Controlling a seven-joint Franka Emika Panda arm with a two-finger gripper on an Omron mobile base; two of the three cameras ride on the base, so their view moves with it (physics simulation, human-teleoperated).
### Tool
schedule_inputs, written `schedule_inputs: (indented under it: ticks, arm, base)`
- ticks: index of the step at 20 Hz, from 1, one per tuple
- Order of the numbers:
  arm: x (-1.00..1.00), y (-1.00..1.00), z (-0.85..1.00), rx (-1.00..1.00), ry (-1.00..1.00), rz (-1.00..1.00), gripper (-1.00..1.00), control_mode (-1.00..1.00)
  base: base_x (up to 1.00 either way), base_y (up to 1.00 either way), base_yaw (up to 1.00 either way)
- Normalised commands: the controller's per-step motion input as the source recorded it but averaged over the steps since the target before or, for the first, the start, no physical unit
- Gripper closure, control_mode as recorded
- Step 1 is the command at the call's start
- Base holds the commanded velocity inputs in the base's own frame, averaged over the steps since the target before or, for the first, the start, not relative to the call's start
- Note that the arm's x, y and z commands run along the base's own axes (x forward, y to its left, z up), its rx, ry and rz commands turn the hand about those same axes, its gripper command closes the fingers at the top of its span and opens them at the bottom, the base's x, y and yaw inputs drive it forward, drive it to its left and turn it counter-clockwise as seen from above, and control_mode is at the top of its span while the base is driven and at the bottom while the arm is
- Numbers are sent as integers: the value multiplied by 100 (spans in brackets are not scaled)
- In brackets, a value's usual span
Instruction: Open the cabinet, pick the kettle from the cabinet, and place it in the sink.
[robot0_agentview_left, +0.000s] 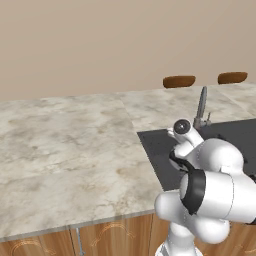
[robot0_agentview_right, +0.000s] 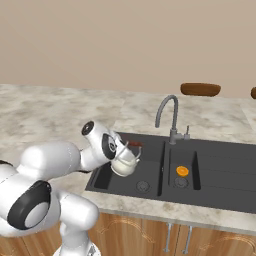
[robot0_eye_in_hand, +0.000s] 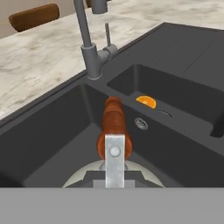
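The cream-white kettle (robot0_agentview_right: 125, 163) hangs tilted just above the left basin of the black sink (robot0_agentview_right: 215, 150), its reddish-brown handle grip (robot0_agentview_right: 135, 144) pointing toward the faucet. My gripper (robot0_agentview_right: 120, 148) is shut on the kettle's handle at the top. In the hand view the handle grip (robot0_eye_in_hand: 114, 120) and its silver bracket rise in the middle, with the kettle's pale top (robot0_eye_in_hand: 81, 178) at the bottom edge over the left basin floor (robot0_eye_in_hand: 52, 135). My own arm covers the kettle in the left base view, where the sink (robot0_agentview_left: 159, 150) lies right of centre. The cabinet is below the counter.
A grey gooseneck faucet (robot0_agentview_right: 167, 112) (robot0_eye_in_hand: 87, 41) (robot0_agentview_left: 201, 107) stands behind the sink's divider. A small orange item (robot0_agentview_right: 182, 171) (robot0_eye_in_hand: 146, 101) lies in the narrow middle basin. Marble counter (robot0_agentview_left: 65, 145) spreads to the left. Brown stool tops (robot0_agentview_left: 178, 81) (robot0_agentview_right: 200, 89) sit beyond the counter.
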Motion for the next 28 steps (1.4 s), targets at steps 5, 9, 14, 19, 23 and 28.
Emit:
schedule_inputs:
  ticks: [5, 9, 14, 19, 23, 28]
  arm:
    - [14, -15, -1, 0, 2, 5, 100, -100]
    - [8, -13, -1, 0, 8, 5, 100, -100]
    - [12, -12, 0, 0, 7, 6, 100, -100]
    - [17, -9, 0, 0, 2, 8, 100, -100]
    - [9, -5, 0, 0, 0, 9, 100, -100]
    - [12, -6, 0, 0, 0, 11, 100, -100]
  base:
    - [0, 0, 0]
    - [0, 0, 0]
    - [0, 0, 0]
    - [0, 0, 0]
    - [0, 0, 0]
    - [0, 0, 0]
